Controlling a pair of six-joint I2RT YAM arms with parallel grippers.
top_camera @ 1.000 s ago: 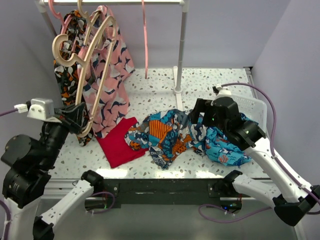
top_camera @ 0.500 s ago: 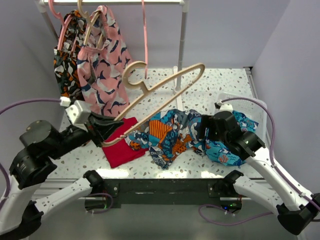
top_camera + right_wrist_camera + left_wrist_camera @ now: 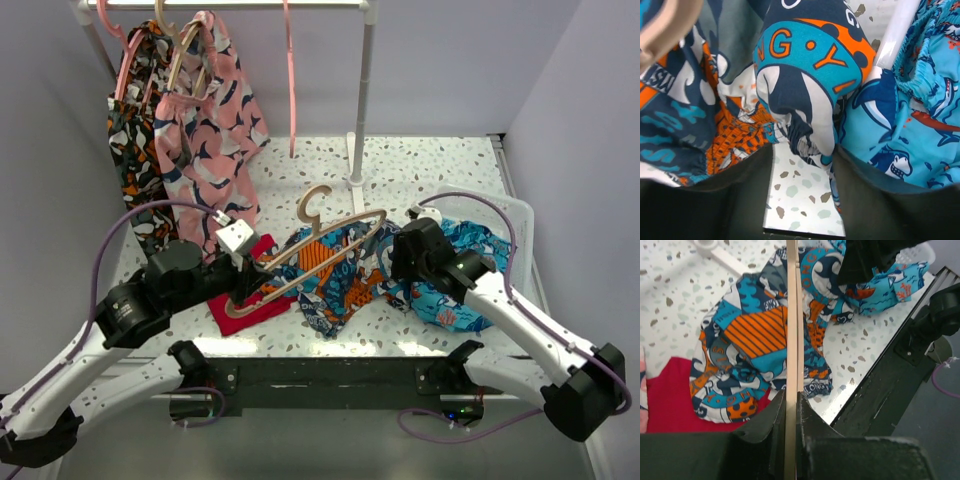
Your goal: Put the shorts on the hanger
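Top external view puts the soft shorts printed in teal-blue, orange, navy and white patches (image 3: 335, 280) in a crumpled heap on the speckled white table (image 3: 420, 170), between a flat red cloth (image 3: 232, 300) and lighter turquoise shorts with small red figures (image 3: 462, 295). The slim tan triangular hanger (image 3: 792, 315) slants just above the heap. The left gripper (image 3: 791, 401) is clamped on one end of it, so its long frame sticks out unsupported. The right gripper (image 3: 802, 152) is about half open astride a raised fold of the shorts, not yet pinching. I judge the hanger could swivel or slip in so short a hold if it drags on cloth. The right fingers might nip only one layer, or catch the turquoise shorts lying against them. No leg or waist opening shows, so the frame could snag the bunched fabric. Orange letters "NG" and "Y" read on one teal patch. Other lettering is fragmentary, and no brand label shows.
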